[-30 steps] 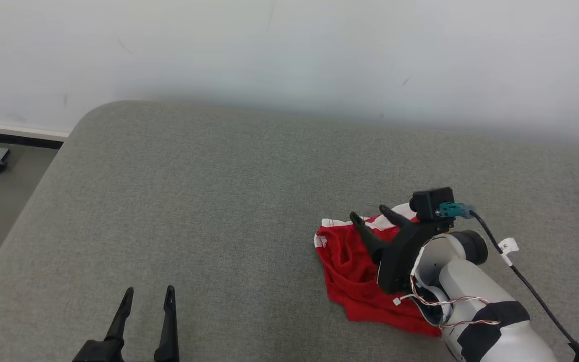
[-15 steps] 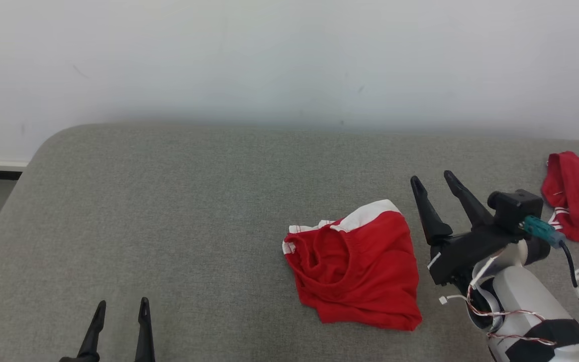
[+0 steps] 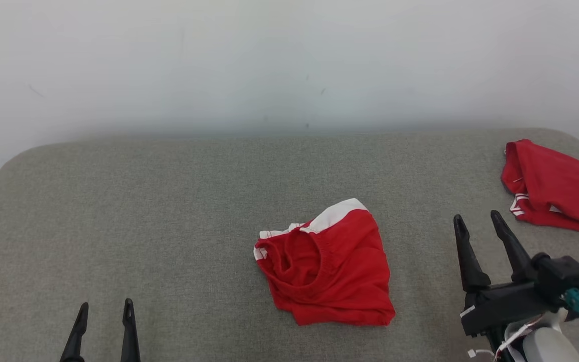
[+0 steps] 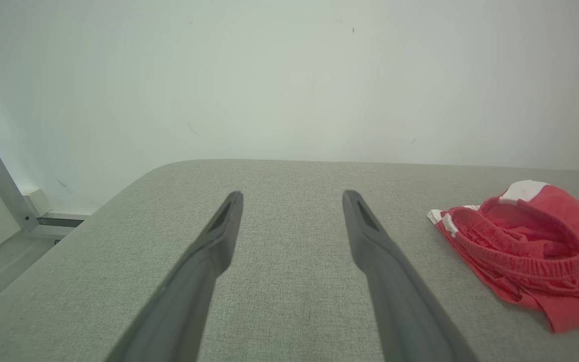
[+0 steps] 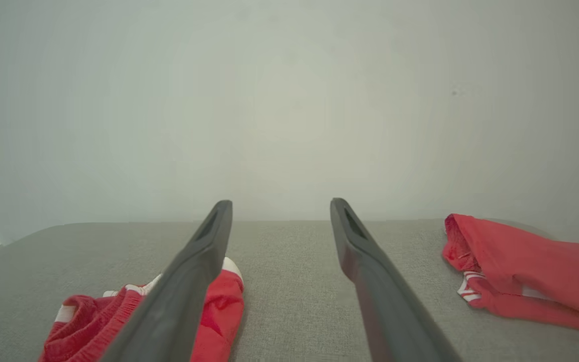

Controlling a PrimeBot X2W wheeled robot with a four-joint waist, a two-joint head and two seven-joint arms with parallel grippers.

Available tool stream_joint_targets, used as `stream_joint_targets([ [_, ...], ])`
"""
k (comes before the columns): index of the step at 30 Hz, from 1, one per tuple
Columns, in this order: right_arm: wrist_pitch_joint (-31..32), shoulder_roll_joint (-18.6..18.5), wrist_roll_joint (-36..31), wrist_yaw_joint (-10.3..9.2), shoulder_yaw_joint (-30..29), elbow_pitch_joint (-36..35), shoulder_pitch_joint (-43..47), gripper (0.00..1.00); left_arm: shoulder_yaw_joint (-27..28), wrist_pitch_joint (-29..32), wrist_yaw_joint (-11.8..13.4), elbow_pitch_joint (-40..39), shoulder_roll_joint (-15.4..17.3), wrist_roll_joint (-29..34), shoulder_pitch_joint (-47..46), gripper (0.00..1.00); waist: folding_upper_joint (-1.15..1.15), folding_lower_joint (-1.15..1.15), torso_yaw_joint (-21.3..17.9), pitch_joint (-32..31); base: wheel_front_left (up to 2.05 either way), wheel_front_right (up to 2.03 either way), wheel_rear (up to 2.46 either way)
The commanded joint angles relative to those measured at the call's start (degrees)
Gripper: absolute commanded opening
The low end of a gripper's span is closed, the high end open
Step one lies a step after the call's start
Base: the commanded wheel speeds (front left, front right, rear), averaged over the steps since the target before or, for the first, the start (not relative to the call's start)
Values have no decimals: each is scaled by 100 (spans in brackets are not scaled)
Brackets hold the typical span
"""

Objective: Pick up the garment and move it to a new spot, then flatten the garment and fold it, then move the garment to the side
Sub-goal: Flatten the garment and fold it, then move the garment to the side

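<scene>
The garment (image 3: 327, 264), red shorts with white trim and an elastic waistband, lies crumpled near the middle of the grey cushioned surface (image 3: 169, 211). It shows at the right of the left wrist view (image 4: 525, 246) and at the lower left of the right wrist view (image 5: 118, 311). My right gripper (image 3: 478, 223) stands open to the garment's right, apart from it, with nothing between its fingers. My left gripper (image 3: 104, 307) is open at the lower left, far from the cloth.
A second red garment (image 3: 556, 188) with white stripes lies at the far right near the surface's back corner, also in the right wrist view (image 5: 525, 274). A white wall (image 3: 289, 65) runs behind. The surface's rounded left edge (image 4: 118, 191) drops to the floor.
My right gripper has come off the garment, which stays crumpled on the surface, and drawn back to its right and towards me, open. The head camera has turned right, shifting the whole picture.
</scene>
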Motion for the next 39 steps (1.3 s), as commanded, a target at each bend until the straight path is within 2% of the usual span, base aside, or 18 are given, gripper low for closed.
stream_joint_targets([
  [1,-23,118,7,-2,-65,-68,157,100,27,-15,-22,-26,-6,35,77,100,0,0,-40,-10,0,0,0],
  [9,-55,643,-242,-2,-604,-659,911,100,55,-15,-37,-79,-6,99,116,100,0,0,-54,-34,0,0,0],
  [16,-57,1038,-487,-2,-774,-1062,1424,100,67,-15,-13,-48,-3,172,240,100,0,0,-66,-53,0,0,0],
  [39,-58,1167,-687,-2,-716,-983,1558,100,103,-15,-30,-21,16,286,312,100,0,0,-64,-63,0,0,0],
])
